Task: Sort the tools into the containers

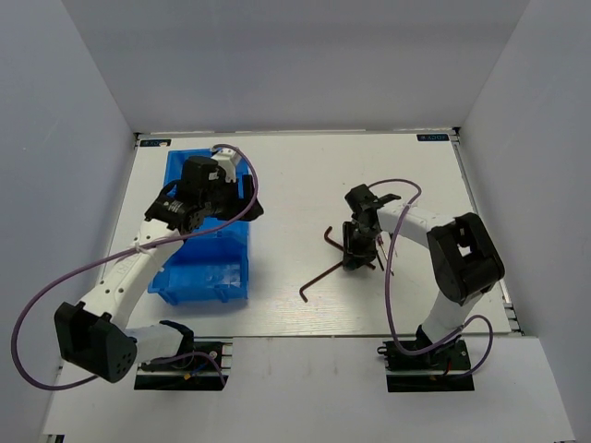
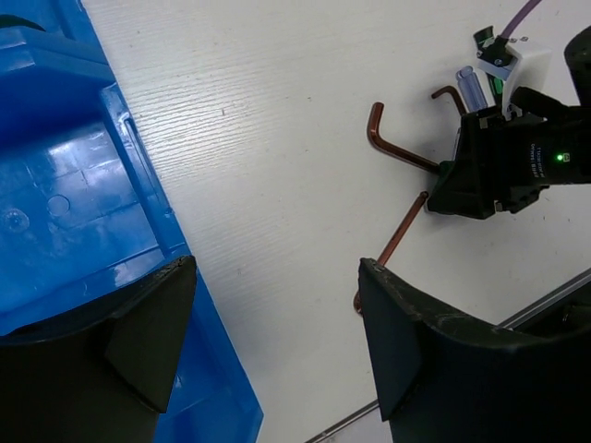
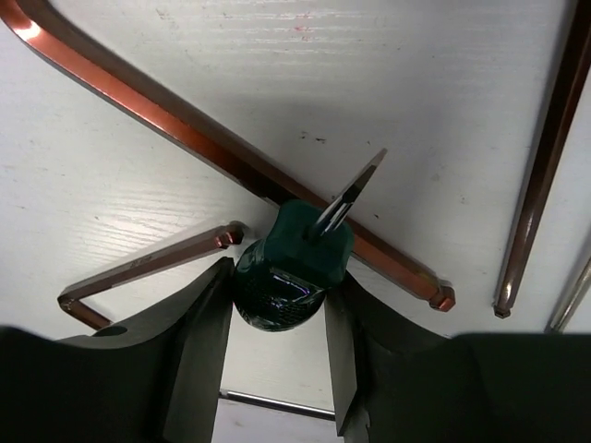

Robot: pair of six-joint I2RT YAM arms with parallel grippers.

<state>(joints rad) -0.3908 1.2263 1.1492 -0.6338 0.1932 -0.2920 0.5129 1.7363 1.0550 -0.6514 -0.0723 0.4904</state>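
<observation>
Two reddish-brown L-shaped hex keys (image 3: pixel 185 127) lie beneath, perhaps touching, the stubby green-handled screwdriver (image 3: pixel 309 238) clamped in the right gripper (image 3: pixel 277 279), so lift straight up; the left gripper (image 2: pixel 275 277) gapes empty.

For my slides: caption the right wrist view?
Right gripper clamps a green-handled screwdriver among hex keys lying on the table.

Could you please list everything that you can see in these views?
Bin: one, blue, left side.
Hex keys: three, coppery brown, lying right of centre.
Screwdrivers: three, two green-handled and one blue-handled, among the hex keys.
Thin shaft: one, silvery, beside the hex keys; part of a screwdriver.
Table: one, white.
Cables: two, purple, one on each side.
Left gripper: open, over the bin's edge.
Right gripper: shut on a green-handled screwdriver.
</observation>
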